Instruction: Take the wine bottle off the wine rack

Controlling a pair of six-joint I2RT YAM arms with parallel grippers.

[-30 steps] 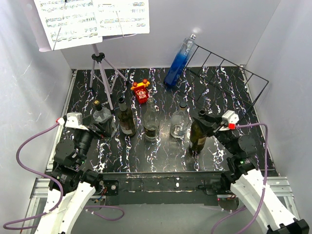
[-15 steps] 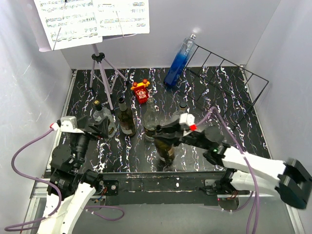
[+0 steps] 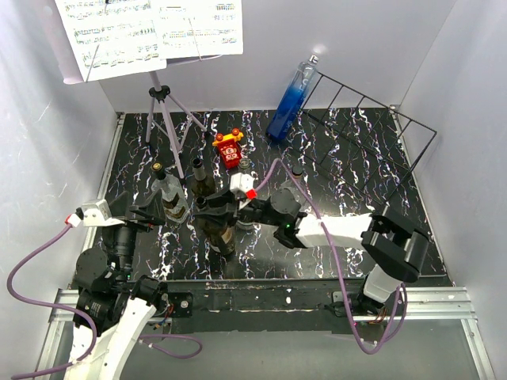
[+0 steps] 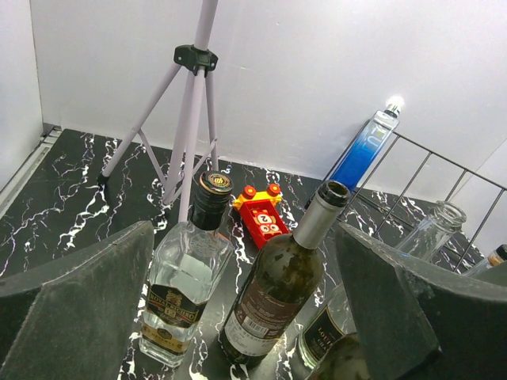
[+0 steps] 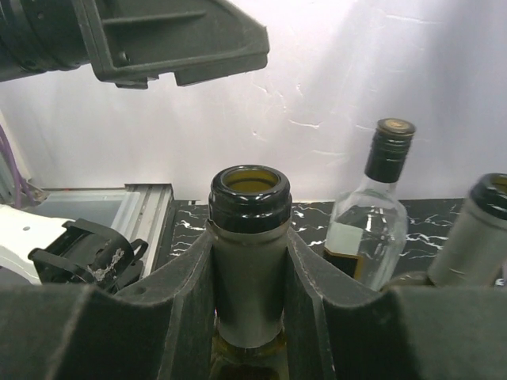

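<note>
The right gripper [image 5: 249,297] is clamping the neck of the dark green wine bottle [image 5: 249,198], holding it upright toward the near-left part of the worktop. That is well apart from the wine rack [image 3: 394,108] in the far-right corner. The lift-off is looking done, with setting down and letting go remaining. Whether its base is touching down I cannot tell. A blue bottle [image 3: 289,103] is leaning at the rack's left end. The left gripper [image 3: 149,212] is hovering wide open, holding nothing.
</note>
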